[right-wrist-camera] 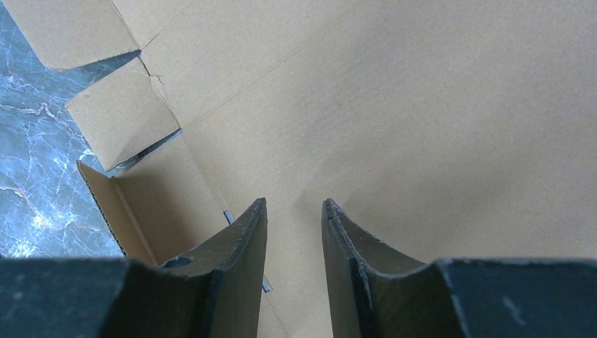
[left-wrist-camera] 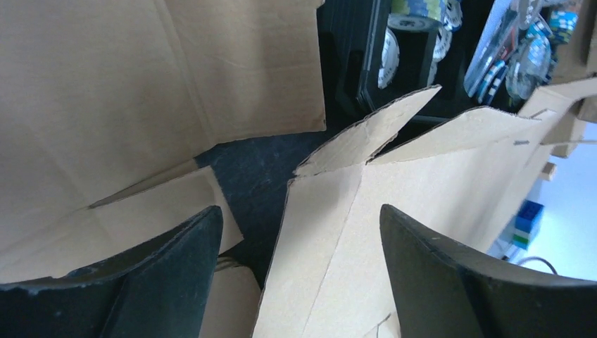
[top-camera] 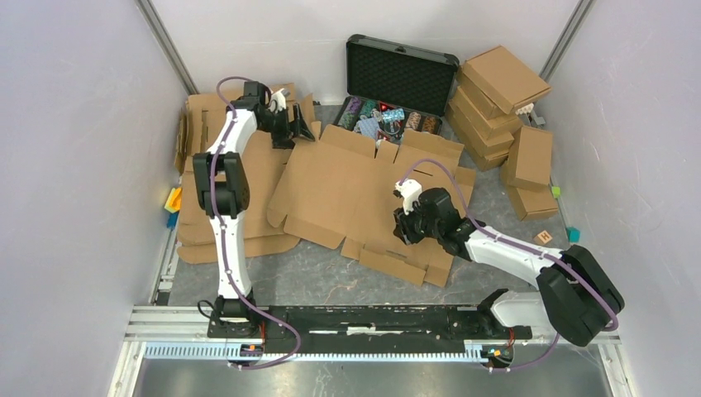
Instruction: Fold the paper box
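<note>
Grippers at a flat box (top-camera: 347,186)
Left gripper (left-wrist-camera: 299,239) released, box flap between its jaws; right gripper (right-wrist-camera: 294,211) slightly parted, empty, panel just beyond its tips. Clench the flap squarely before lifting

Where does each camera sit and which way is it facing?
Top external: above and behind the bases, looking down on the flat brown corrugated cardboard paper box; both arms show.
Left wrist: on left gripper, facing the black foam-lined hard case; open fingers show.
Right wrist: on right gripper, facing a box panel; slightly parted fingers show.
Shared: all show the box.
</note>
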Robot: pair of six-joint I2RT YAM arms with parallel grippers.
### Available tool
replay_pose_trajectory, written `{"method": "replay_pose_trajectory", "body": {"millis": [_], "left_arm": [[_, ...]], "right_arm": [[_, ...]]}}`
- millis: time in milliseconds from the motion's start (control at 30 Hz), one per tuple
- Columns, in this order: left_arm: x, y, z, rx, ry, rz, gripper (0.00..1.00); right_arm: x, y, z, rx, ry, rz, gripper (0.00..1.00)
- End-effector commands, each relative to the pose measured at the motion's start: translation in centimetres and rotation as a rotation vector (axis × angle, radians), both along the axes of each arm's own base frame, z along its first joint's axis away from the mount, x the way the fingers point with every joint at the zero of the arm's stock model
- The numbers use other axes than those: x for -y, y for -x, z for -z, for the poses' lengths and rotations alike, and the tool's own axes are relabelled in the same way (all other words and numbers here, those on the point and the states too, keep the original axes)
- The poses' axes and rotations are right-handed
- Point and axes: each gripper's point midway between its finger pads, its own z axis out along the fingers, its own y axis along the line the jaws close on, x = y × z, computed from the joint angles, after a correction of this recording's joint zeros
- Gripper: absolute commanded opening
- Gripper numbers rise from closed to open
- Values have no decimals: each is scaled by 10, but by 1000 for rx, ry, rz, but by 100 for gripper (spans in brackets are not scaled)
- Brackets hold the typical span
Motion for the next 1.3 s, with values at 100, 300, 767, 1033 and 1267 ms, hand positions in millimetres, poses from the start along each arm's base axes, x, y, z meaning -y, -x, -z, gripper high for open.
{"method": "replay_pose_trajectory", "body": {"millis": [100, 300, 767, 1033, 1267], "left_arm": [[27, 11, -17, -38, 213, 100, 66], [29, 15, -45, 11, 227, 113, 16], [17, 62, -176, 447, 116, 86, 2], [31, 101, -200, 694, 71, 102, 2], [36, 122, -211, 769, 42, 116, 2]], "right_arm": [[-4, -7, -19, 53, -27, -11, 40], [2, -10, -30, 81, -38, 14, 39], [115, -53, -110, 303, -166, 556, 98], [142, -87, -93, 232, -361, 623, 98], [138, -129, -86, 224, -408, 527, 96]]}}
